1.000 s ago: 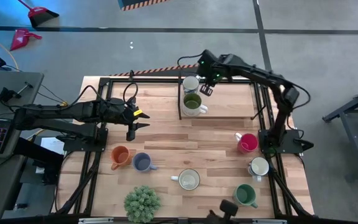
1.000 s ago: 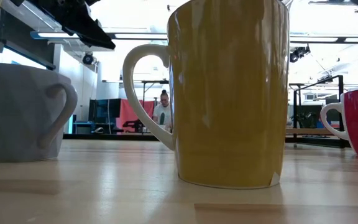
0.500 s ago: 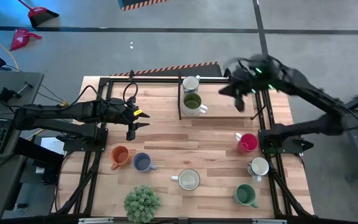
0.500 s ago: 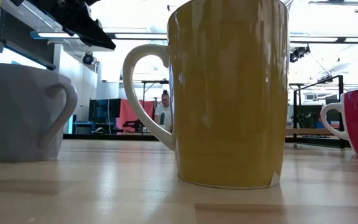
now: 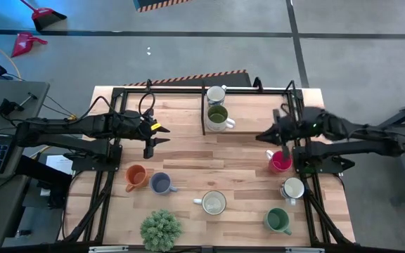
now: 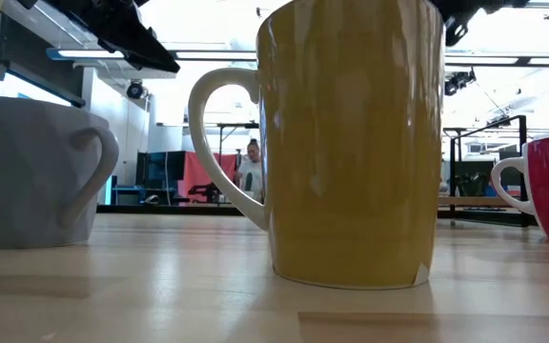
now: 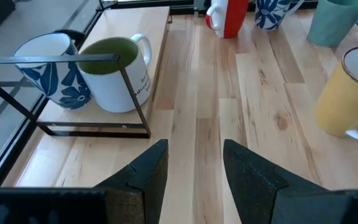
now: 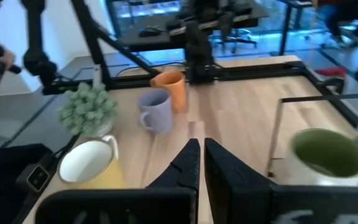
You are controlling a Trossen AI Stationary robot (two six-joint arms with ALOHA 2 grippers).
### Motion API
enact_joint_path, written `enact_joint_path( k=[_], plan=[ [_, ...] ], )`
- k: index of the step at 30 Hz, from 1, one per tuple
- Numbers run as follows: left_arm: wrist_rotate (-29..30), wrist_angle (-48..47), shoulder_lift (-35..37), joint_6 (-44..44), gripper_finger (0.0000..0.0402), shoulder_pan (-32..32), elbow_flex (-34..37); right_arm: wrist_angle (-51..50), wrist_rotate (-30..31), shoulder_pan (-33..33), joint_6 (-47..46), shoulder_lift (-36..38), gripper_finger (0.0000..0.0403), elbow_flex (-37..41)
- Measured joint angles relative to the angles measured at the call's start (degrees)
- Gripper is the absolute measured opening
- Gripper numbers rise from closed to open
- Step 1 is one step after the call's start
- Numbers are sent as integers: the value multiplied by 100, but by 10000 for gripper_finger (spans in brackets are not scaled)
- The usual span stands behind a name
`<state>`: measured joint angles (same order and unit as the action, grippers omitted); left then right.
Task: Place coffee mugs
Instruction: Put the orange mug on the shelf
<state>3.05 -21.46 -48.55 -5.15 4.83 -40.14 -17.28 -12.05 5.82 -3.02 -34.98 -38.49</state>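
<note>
Nearest the front edge you've got the potted plant point(image 5: 161, 228), a dark green mug point(image 5: 278, 221) and a cream mug point(image 5: 213, 203), then a white mug point(image 5: 293, 187), a blue-grey mug point(image 5: 161, 183) and an orange mug point(image 5: 136, 176).

Further back on the right sits the magenta mug point(image 5: 280, 161), with the right gripper point(image 5: 267, 135) hovering just beside it, fingers pressed together and holding nothing.

The left gripper point(image 5: 148, 150) hangs over bare wood at mid-left, fingers apart, also empty.

At the far edge two mugs already sit in the wire rack point(image 7: 126, 93): an olive-filled white mug point(image 5: 218, 117) and a patterned mug point(image 5: 215, 93).

My guess: it's between mugs, and the orange one looks next. That needs the left gripper to drop onto the rim.
</note>
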Motion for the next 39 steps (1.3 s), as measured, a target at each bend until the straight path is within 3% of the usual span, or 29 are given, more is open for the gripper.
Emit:
enact_joint_path(
  k=[9,20,25,28,34,39],
  plan=[
    [-63,-345,-1,-45,143,8,0,1643,31,-406,230,-31,0,1296],
    [-112,292,-57,-1058,143,8,-9,1708,202,-396,289,-31,0,1328],
    [-102,218,-134,-697,143,-26,-33,1708,344,-395,-14,-31,0,1328],
    [-65,-291,-121,-565,143,-215,-378,1568,589,-395,-180,-31,0,1325],
    [652,-2205,-270,383,143,-846,-1163,1201,806,-395,-308,-31,0,1325],
    [599,-3201,-353,1460,143,-1419,-1283,1184,863,-395,-300,-31,0,1325]
  ],
)
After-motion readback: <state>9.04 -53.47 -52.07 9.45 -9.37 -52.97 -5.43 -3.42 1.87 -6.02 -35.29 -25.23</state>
